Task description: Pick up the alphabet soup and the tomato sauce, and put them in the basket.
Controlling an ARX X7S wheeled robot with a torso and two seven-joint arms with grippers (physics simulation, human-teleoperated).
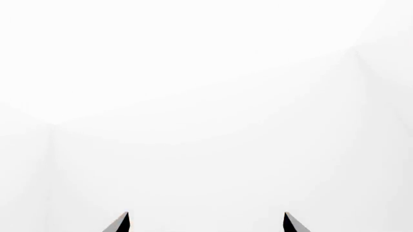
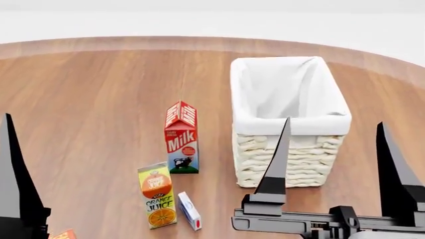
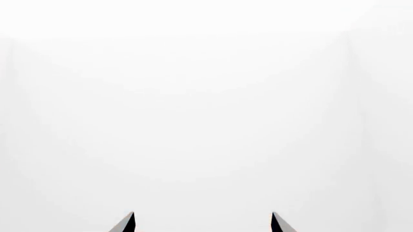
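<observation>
Head view had the basket [image 2: 290, 119] far right on the table [image 2: 93, 104], looking empty; neither can showed anywhere, both grippers' jaws gaped open holding nothing, so everything was left

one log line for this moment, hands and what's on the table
left hand open, empty | right hand open, empty | basket upright | milk, juice standing | cans not in view
</observation>
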